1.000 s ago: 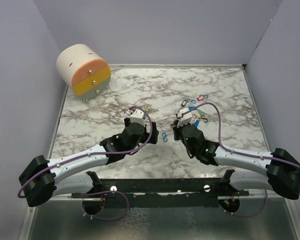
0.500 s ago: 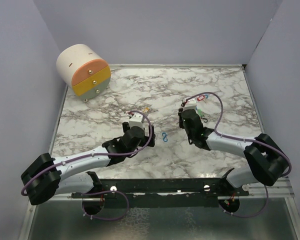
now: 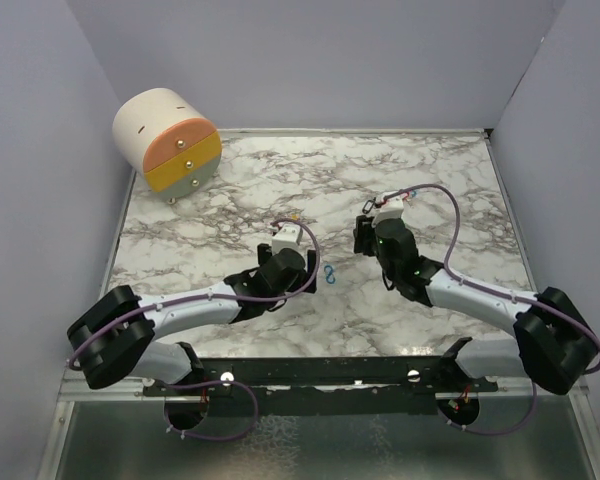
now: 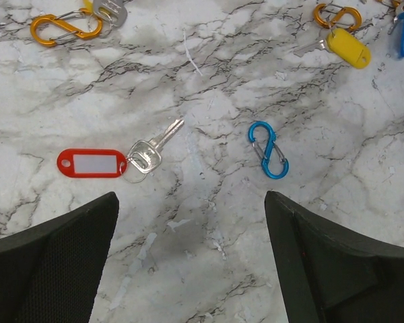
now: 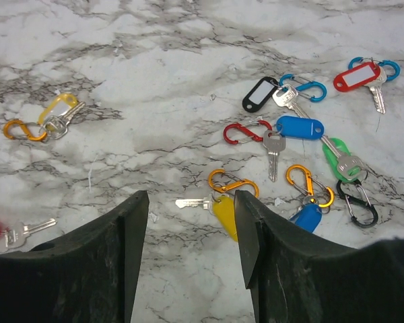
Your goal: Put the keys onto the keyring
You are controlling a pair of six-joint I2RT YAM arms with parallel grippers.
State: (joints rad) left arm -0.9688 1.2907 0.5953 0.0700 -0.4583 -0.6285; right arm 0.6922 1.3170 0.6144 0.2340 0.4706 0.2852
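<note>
In the left wrist view a red-tagged key and a bare blue S-shaped keyring lie on the marble. My left gripper hangs open over the bare patch between them, touching neither. My right gripper is open too, with nothing held. Just past its fingertips lies a yellow-tagged key clipped to an orange keyring. Beyond it several keys with black, blue, green and red tags sit on coloured keyrings. Another yellow-tagged key on an orange keyring lies to the left.
A round white drawer unit with orange, yellow and grey drawer fronts stands at the back left of the marble table. Grey walls enclose the table on three sides.
My right gripper has opened from shut and swung right and a little forward. My left gripper has moved down, toward the table.
</note>
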